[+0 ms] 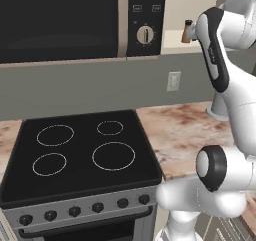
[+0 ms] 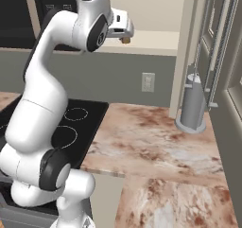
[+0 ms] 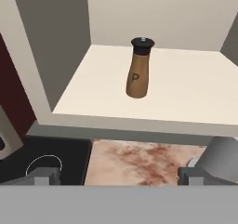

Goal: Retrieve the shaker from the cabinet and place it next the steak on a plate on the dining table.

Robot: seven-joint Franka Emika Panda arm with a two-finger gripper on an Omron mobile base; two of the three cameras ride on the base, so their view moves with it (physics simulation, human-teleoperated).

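The two-finger gripper (image 3: 119, 175), seen in the hand view with its dark fingertips (image 3: 44, 174) spread wide at the lower corners, holds nothing and touches nothing. Beyond it the small brown bottle-shaped shaker (image 3: 139, 69) with a rounded dark cap (a letter "P" on its side) stands upright on the flat pale shelf of the cream-beige wall cabinet (image 3: 186, 95). Below lie the mottled pink-brown marble countertop (image 2: 160, 146), a black four-ring stovetop (image 1: 75, 152) and a plain grey cylinder (image 2: 191, 104).

Shaker (image 3: 138, 69) upright on cabinet (image 3: 186, 93) shelf
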